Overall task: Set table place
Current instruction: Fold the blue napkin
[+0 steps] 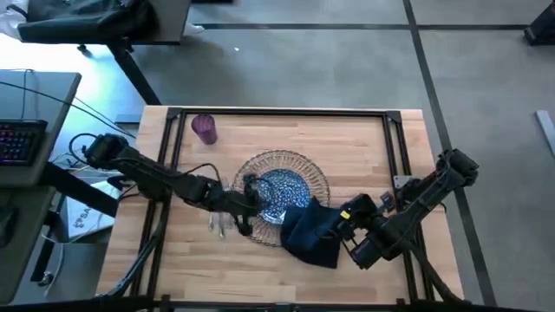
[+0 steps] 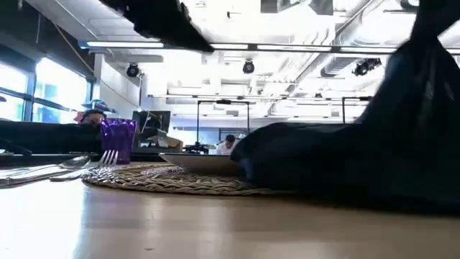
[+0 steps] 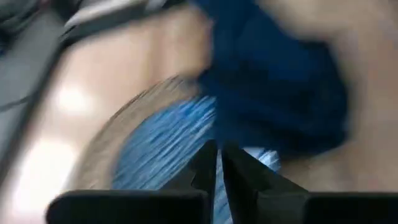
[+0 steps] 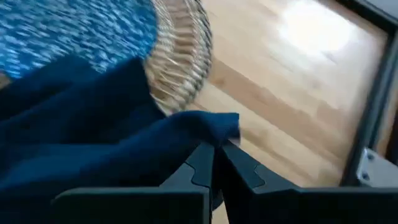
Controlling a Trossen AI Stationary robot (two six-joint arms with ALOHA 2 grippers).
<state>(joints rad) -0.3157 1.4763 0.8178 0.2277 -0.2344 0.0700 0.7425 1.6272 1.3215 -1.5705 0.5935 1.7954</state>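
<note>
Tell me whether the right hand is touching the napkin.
Touching. In the right wrist view, the right hand is shut on a corner of the navy napkin, pinching the cloth between its fingers.

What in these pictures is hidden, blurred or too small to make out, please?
- Cutlery, high view: too small to tell fork, knife and spoon apart.
- Plate, high view: near-right part hidden under the napkin.
- Left gripper, high view: too dark against the charger to read; left wrist view shows the jaws together.
</note>
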